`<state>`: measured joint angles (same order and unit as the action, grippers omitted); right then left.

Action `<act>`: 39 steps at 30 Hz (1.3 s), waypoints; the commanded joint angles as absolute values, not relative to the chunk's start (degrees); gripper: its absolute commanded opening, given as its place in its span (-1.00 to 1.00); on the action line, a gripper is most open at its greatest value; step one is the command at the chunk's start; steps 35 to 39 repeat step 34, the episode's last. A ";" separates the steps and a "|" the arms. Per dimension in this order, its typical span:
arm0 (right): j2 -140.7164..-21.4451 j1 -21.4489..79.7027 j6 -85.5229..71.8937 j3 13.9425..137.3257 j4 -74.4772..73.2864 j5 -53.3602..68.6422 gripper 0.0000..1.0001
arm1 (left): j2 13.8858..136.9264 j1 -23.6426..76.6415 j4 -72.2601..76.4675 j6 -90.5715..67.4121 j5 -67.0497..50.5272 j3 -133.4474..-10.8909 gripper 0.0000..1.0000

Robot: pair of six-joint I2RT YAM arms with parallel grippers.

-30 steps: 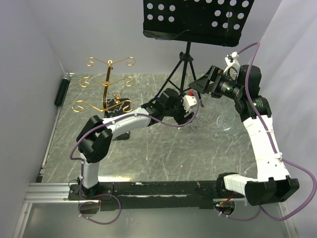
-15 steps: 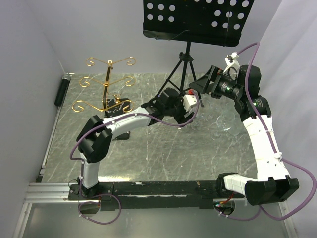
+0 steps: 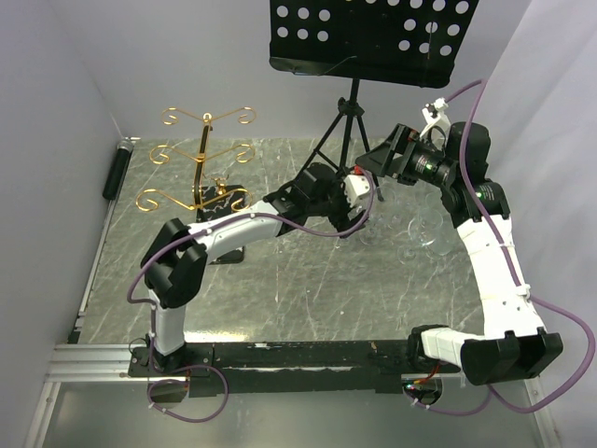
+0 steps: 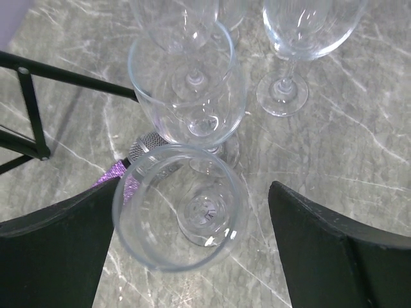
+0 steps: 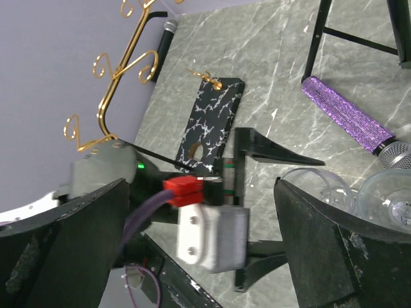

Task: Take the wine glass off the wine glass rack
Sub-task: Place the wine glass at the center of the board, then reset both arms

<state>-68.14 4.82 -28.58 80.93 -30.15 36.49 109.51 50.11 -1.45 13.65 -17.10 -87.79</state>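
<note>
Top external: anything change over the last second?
The left gripper rose slightly, its arm shifting a little with it. Its jaws stand open around a standing wine glass, not gripping it. The left gripper released that glass. The right gripper, the wine glass rack and the other glasses stayed put.

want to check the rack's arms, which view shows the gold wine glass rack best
Top external: the wine glass rack stands upright, pole and curled arms all showing. Right wrist shows it sideways: black base, some arms, top cut off. Left wrist misses it.
</note>
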 commanded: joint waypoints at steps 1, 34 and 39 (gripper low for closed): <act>-67.77 3.78 -22.96 83.40 -32.25 36.57 1.00 | 102.58 50.27 0.44 13.36 -17.49 -90.61 0.99; -74.26 2.90 -7.39 108.97 -50.81 -3.51 1.00 | 65.39 9.32 -9.41 4.30 3.13 -85.69 0.99; -74.26 2.90 -7.39 108.97 -50.81 -3.51 1.00 | 65.39 9.32 -9.41 4.30 3.13 -85.69 0.99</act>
